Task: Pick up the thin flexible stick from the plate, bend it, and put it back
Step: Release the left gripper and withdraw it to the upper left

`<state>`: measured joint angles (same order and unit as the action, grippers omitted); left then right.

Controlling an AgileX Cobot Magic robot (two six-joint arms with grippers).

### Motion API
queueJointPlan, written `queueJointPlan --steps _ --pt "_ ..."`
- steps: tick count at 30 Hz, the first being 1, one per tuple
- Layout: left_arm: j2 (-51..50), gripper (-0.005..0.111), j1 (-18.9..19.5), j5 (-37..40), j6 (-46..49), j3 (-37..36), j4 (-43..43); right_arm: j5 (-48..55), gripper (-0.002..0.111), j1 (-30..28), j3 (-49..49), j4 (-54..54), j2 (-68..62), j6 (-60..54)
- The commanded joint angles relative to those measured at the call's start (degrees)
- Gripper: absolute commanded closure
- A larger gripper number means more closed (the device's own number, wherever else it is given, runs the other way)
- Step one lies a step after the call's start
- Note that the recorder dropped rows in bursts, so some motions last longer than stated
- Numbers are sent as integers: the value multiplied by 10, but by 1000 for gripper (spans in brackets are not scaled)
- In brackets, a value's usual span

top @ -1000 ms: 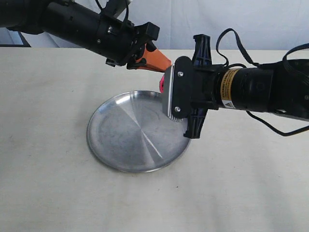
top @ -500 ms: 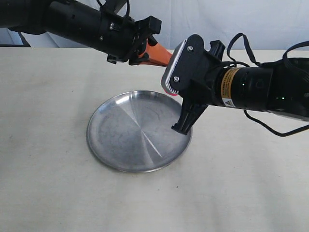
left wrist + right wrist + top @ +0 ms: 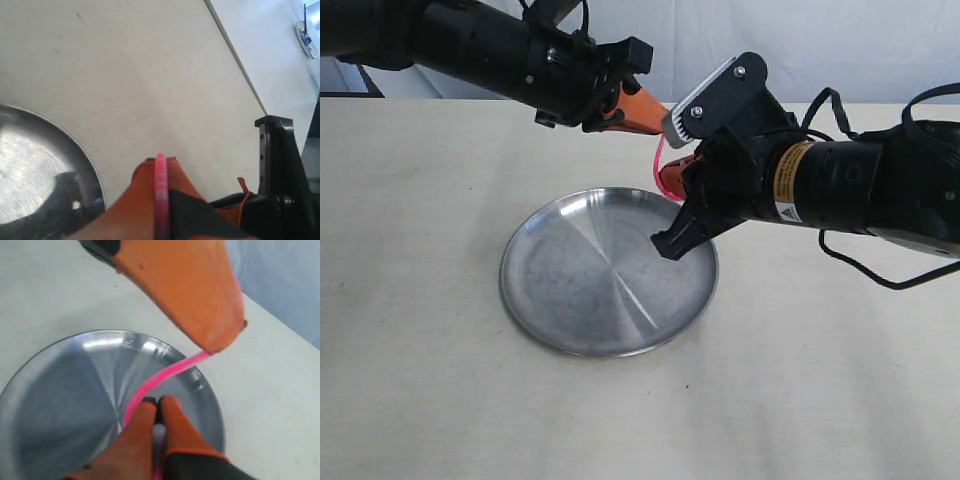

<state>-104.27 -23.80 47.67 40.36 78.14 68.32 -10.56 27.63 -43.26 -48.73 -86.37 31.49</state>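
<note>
The thin flexible stick (image 3: 659,160) is pink and hangs in a curve above the far rim of the plate (image 3: 570,300). My left gripper (image 3: 655,118) is shut on one end; in the left wrist view the stick (image 3: 161,190) lies pinched between its orange fingers (image 3: 145,200). My right gripper (image 3: 672,180) is shut on the other end. In the right wrist view the stick (image 3: 165,372) arcs from the left gripper's orange fingers (image 3: 190,295) down to my right gripper (image 3: 157,405), its whitish tip between the fingers. The silver plate (image 3: 55,390) lies below.
The plate sits on a cream cloth-covered table (image 3: 820,380). Both black arms meet over the plate's far right rim. A pale wall runs behind the table's back edge (image 3: 440,97). The right gripper's black body (image 3: 280,175) shows close beside the left gripper.
The right wrist has rolled and its gripper has swung under and toward the left gripper. The stick now shows as a bent pink curve between the two grippers. The left arm barely moved.
</note>
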Motion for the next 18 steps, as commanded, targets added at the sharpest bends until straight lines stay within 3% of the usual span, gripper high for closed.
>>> queueJointPlan --steps 1,9,18 --pt "3 107 2 -68 -22 10 -12 -21 109 10 6 -7 -2 61" --pt "3 107 2 -80 -99 8 -174 -10 109 10 6 -7 -2 151" --pt "3 107 2 -91 -108 -19 -200 14 109 10 6 -7 -2 157"
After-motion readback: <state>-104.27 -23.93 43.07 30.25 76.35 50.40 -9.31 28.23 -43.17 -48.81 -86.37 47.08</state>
